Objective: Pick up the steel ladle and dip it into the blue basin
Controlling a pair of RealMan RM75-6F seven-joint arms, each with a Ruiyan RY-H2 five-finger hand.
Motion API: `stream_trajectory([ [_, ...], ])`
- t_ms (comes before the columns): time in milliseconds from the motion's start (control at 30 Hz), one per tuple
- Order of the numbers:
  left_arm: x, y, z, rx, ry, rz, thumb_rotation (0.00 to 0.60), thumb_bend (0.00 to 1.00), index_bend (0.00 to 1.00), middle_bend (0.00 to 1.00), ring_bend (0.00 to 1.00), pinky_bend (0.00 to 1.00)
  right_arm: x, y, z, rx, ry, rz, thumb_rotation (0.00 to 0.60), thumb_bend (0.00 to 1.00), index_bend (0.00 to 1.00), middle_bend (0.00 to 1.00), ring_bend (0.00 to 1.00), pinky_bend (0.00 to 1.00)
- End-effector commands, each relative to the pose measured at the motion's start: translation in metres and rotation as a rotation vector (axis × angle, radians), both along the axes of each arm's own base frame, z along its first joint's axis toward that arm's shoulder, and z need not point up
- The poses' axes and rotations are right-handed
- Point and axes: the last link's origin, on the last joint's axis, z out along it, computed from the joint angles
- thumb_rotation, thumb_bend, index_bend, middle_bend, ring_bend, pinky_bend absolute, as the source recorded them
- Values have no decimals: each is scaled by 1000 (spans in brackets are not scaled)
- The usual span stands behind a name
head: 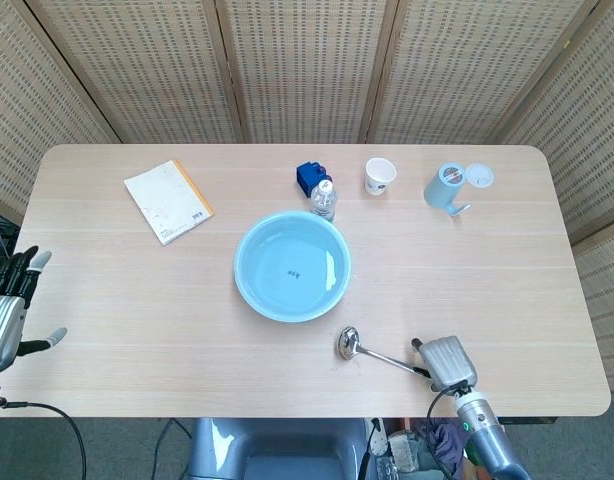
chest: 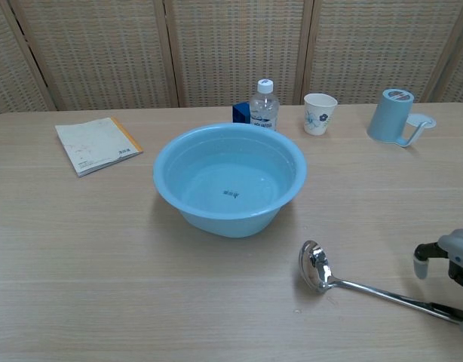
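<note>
Ladle (head: 362, 348) — steel, lay flat on the table (head: 507, 280) by the near edge, bowl toward the blue basin (head: 292, 266), dark handle end under the right hand (head: 447, 362). That hand sat over the handle tip close to the near right corner; whether its fingers had closed on the handle could not be told. Left hand (head: 7, 305) hung off the near left corner, fingers apart, holding nothing. Basin stood mid-table, just beyond the ladle and apart from it. Water bottle (head: 324, 197) stood just behind the basin, with a blue block (head: 308, 177) behind that. Notebook (head: 168, 201) lay toward the far left corner. Paper cup (head: 380, 176) and light-blue mug (head: 446, 187) — with a white lid (head: 478, 176) beside it — stood along the far edge.
</note>
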Motion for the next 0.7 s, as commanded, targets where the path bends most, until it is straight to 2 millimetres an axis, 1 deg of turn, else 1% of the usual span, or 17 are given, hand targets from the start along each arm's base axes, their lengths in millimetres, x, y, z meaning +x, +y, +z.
stream_trajectory([
  [33, 0, 0, 0, 1, 0, 0, 600, 0, 0, 0, 0, 0, -1, 0, -2, 5, 5, -2, 600, 0, 382, 892, 920, 1000],
  [267, 0, 0, 0, 1, -3, 2, 600, 0, 0, 0, 0, 0, -2, -7, -6, -6, 19, -14, 600, 0, 388, 892, 921, 1000],
  [467, -1, 1, 1, 1, -8, 4, 600, 0, 0, 0, 0, 0, -1, -21, -6, -41, 20, -28, 600, 0, 392, 892, 920, 1000],
  [600, -1, 1, 1, 1, -9, 5, 600, 0, 0, 0, 0, 0, 0, -33, -5, -71, 15, -40, 600, 0, 394, 892, 920, 1000],
  [700, -1, 2, 1, 0, -9, 6, 600, 0, 0, 0, 0, 0, 1, -36, -5, -72, 15, -50, 600, 0, 394, 892, 921, 1000],
])
